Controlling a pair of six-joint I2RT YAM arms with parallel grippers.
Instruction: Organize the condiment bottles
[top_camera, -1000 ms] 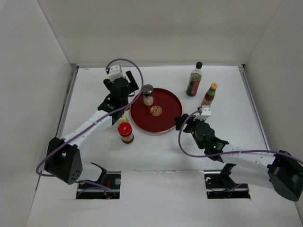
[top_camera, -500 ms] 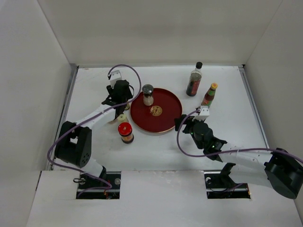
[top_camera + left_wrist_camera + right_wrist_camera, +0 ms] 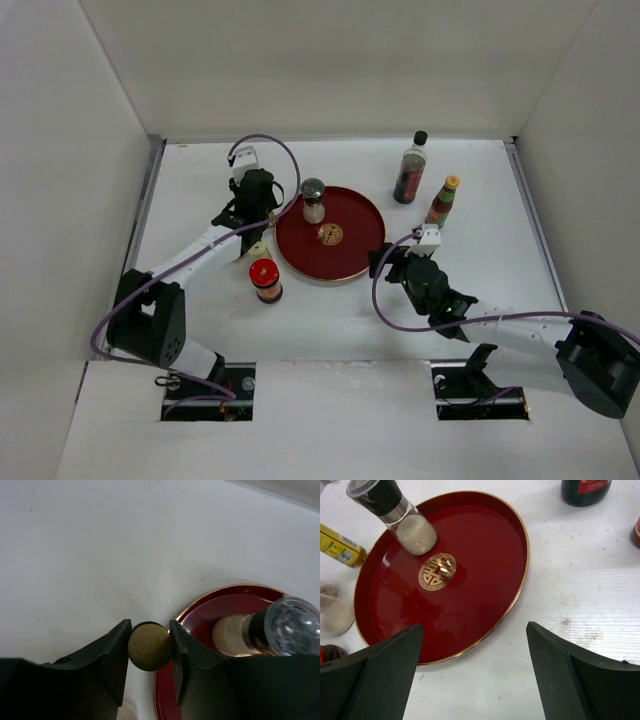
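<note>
Gold-capped bottle [image 3: 148, 647] stands just beside the red tray [image 3: 220, 607], its cap clenched by the left gripper [image 3: 149, 629], probably for lifting it onto the tray. The right gripper [image 3: 473, 626] hovers with jaws wide, holding nothing

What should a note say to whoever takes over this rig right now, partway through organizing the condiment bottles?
Left gripper: shut on the cap of the small gold-capped bottle, just outside the left rim of the round red lacquer tray.
Right gripper: open, empty, over the tray's near-right edge.
Done: only the glass silver-collared shaker stands on the tray.
Likely left: the tall dark black-capped bottle and slim yellow-capped bottle to the tray's right; the red-lidded jar and small cream jar to its left.
</note>
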